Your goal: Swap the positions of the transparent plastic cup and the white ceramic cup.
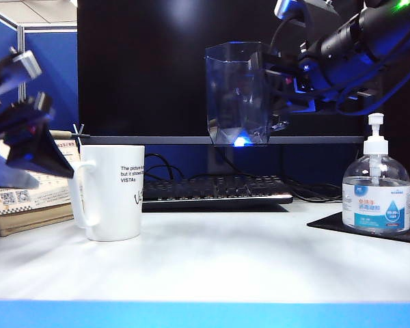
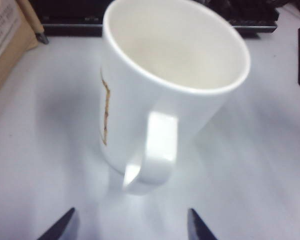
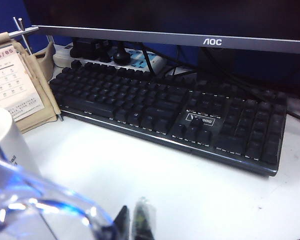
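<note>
Right gripper [image 1: 277, 85] fingers pinching transparent plastic cup [image 1: 238, 92], aloft over keyboard [image 1: 215, 190]. Left gripper [image 2: 130, 225] fingers spread, facing white ceramic cup [image 1: 113, 193] on worktop [image 1: 212, 266]. Best: straddle handle squarely, close firmly, lift upright.

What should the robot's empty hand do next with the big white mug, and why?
Probably ease the open left gripper forward around the white ceramic cup's handle. The mug stands on the table just ahead of its spread fingertips, while the right gripper already holds the transparent plastic cup aloft.
</note>
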Robot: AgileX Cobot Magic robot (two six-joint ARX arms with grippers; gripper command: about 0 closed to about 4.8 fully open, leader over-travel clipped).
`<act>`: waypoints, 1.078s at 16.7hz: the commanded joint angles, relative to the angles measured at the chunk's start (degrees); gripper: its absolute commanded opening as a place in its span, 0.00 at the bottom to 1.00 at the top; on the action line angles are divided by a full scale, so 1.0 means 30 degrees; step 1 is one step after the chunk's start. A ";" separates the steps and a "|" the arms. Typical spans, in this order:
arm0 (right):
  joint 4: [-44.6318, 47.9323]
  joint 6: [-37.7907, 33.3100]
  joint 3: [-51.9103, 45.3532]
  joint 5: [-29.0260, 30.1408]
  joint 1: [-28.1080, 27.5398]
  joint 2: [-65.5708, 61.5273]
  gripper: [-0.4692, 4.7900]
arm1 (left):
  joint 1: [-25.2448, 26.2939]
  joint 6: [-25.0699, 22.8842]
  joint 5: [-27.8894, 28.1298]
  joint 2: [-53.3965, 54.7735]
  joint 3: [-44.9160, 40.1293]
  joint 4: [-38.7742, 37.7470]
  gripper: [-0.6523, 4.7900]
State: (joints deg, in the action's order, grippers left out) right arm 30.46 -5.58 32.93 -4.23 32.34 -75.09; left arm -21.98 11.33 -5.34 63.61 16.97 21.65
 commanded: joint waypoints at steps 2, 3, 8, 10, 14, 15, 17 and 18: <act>0.0335 -0.0146 0.0066 0.0124 0.0007 0.0131 0.08 | 0.0000 -0.0138 -0.0364 0.0401 0.0255 0.1421 0.64; 0.0335 -0.0146 0.0066 0.0131 0.0007 0.0131 0.08 | 0.0000 -0.0138 -0.0364 0.0452 0.0386 0.1472 0.64; 0.0328 -0.0146 0.0066 0.0197 0.0007 0.0131 0.08 | 0.0000 -0.0138 -0.0452 0.2273 0.1042 0.1880 0.64; 0.0328 -0.0146 0.0066 0.0189 0.0007 0.0131 0.08 | 0.0000 -0.0146 -0.0444 0.2929 0.1042 0.2492 0.64; 0.0299 -0.0146 0.0066 0.0189 0.0007 0.0131 0.08 | 0.0000 -0.0138 -0.0430 0.3177 0.1056 0.3803 0.64; 0.0277 -0.0146 0.0066 0.0189 0.0007 0.0131 0.08 | 0.0007 -0.0138 -0.0423 0.3177 0.1056 0.4007 0.63; 0.0204 -0.0146 0.0066 0.0182 0.0007 0.0131 0.08 | 0.0000 -0.0131 -0.0423 0.3337 0.1064 0.4102 0.62; 0.0211 -0.0146 0.0066 0.0182 0.0007 0.0131 0.08 | 0.0007 -0.0131 -0.0415 0.3599 0.1064 0.4116 0.62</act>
State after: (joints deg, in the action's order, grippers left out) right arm 29.89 -5.61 32.93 -3.84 32.34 -75.02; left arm -21.98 11.31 -6.44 73.87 19.94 33.61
